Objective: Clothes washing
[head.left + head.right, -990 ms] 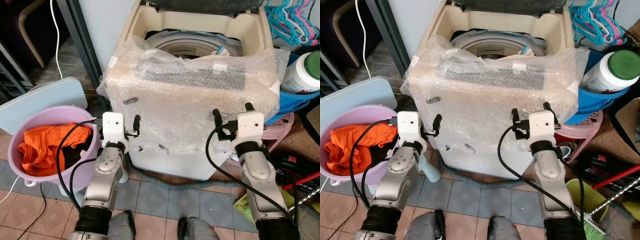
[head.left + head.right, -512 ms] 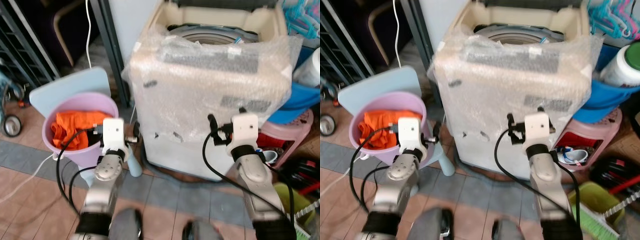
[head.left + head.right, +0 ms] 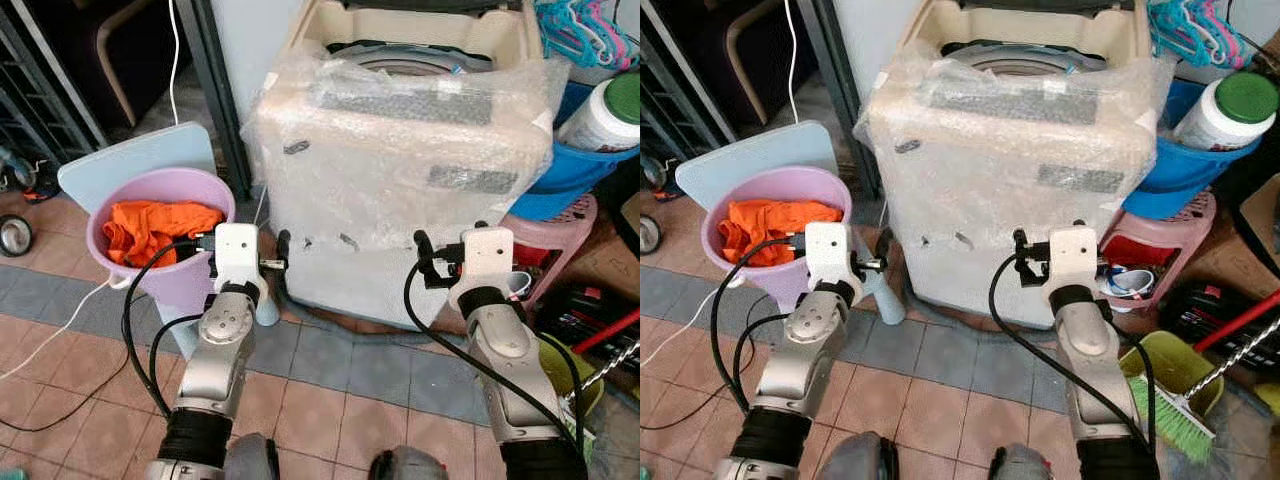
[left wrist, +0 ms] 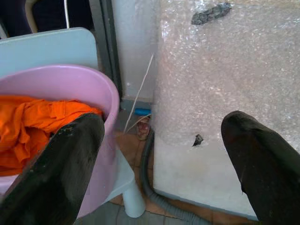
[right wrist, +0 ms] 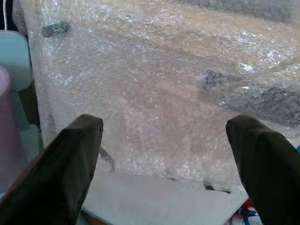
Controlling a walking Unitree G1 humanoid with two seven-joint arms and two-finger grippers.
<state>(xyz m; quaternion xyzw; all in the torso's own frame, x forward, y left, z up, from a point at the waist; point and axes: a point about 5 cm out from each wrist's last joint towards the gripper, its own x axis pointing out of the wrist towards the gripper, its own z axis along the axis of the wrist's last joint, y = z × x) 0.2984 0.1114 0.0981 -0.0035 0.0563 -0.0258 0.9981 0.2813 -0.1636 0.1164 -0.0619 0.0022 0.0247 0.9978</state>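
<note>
- Ahead of you stands the washer (image 3: 400, 190), a top-loader with its lid up. The drum mouth (image 3: 405, 60) shows at the top.
- Bubble wrap (image 3: 470, 140) covers the washer's front and control panel; the lower front is bare.
- To your left, a purple basin (image 3: 150, 195) sits on a pale blue stool (image 3: 120, 165), just beside the washer's left corner.
- Orange clothes (image 3: 150, 225) lie bunched inside the basin, below the rim. This is the laundry; none of it is in either gripper.
- Left gripper (image 3: 248, 238): raised in front of you, between basin and washer. In the left wrist view its fingers (image 4: 61, 173) are spread wide and hold nothing. One finger sits in front of the basin rim, the other in front of the wrapped washer.
- Right gripper (image 3: 452, 232): raised at about the same height, in front of the washer's lower right front. In the right wrist view its fingers (image 5: 70, 164) are spread apart and empty, facing the bubble wrap.
- A grey drain hose (image 4: 152, 187) runs along the floor at the washer's foot.
- Right of the washer: a blue tub (image 3: 570, 165) holding a white jar with a green lid (image 3: 605, 110). A pink stool (image 3: 565, 235) stands under the tub.
- Hangers (image 3: 585, 30) hang in a cluster at upper right.
- A green broom (image 3: 1175, 410) lies on the tiled floor (image 3: 330, 400) at lower right.
</note>
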